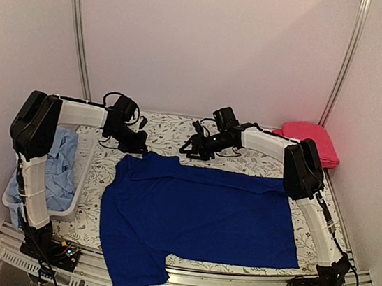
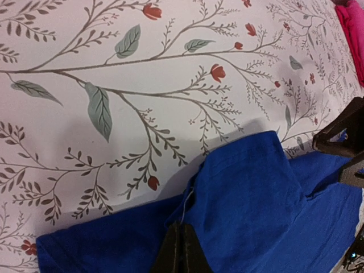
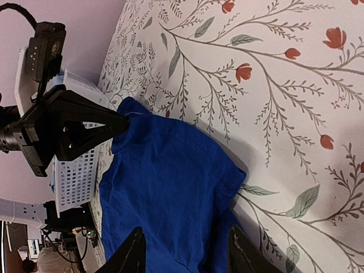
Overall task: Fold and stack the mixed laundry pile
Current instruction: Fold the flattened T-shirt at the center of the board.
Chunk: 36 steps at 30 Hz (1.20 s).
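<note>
Left claw [image 1: 133, 147] is clamped shut on the far-left corner of the royal-blue shirt [image 1: 196, 214], up at 11 o'clock on the floral cover [image 1: 171, 130]. Over at 9 o'clock, the light-blue shirt [image 1: 62, 168] lies crumpled in the white basket [image 1: 76, 202], untouched. Centre table, the blue one is spread flat, its far side and sleeve already folded in. Right claw [image 1: 194, 149] hovers at 12 o'clock, jaws apart above the shirt's far edge, gripping nothing. Out at 2 o'clock the red-pink garment [image 1: 315, 139] sits folded. By the look of it: one piece done, one under way, one waiting.
</note>
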Each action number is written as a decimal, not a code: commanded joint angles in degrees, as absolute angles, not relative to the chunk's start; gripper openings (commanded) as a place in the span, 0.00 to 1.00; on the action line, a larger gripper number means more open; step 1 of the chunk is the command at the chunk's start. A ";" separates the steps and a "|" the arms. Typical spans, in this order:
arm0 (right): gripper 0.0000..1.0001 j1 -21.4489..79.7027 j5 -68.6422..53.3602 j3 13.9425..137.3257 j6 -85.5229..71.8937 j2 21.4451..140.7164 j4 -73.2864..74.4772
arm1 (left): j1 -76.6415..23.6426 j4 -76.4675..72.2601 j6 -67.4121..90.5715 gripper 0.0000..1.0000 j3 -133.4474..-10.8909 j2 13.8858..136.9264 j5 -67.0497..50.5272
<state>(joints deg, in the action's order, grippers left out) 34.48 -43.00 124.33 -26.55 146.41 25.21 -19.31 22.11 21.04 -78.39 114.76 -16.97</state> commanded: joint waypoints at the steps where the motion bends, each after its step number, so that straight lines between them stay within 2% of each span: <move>1: 0.47 35.16 -42.37 129.44 -31.04 151.24 22.72 | -20.12 21.05 20.11 0.00 -77.23 112.38 -17.42; 11: 0.42 37.04 -37.31 134.58 -31.56 157.06 24.10 | -20.07 21.69 18.99 0.00 -77.06 111.71 -16.87; 16: 0.38 37.94 -39.78 138.64 -32.70 160.58 22.16 | -20.08 21.70 18.73 0.00 -77.10 111.79 -16.98; 19: 0.29 38.32 -41.47 139.00 -34.46 161.33 19.92 | -20.13 21.95 18.47 0.00 -77.32 111.80 -17.03; 22: 0.12 38.32 -41.51 139.04 -34.34 160.83 19.82 | -20.08 22.15 18.26 0.00 -77.60 111.46 -16.83; 26: 0.02 38.23 -42.07 138.60 -32.90 157.74 19.93 | -20.08 22.05 18.28 0.00 -77.62 109.86 -16.54; 31: 0.02 38.23 -43.98 133.36 -29.39 151.29 19.51 | -20.17 21.65 17.67 0.00 -75.11 104.34 -17.50; 36: 0.00 38.36 -47.83 120.90 -27.38 143.23 16.18 | -20.14 21.41 16.47 0.00 -69.15 98.24 -17.82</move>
<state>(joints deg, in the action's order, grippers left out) 37.91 -43.70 126.80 -30.13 152.05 19.77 -19.66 21.74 18.17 -72.95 102.65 -17.26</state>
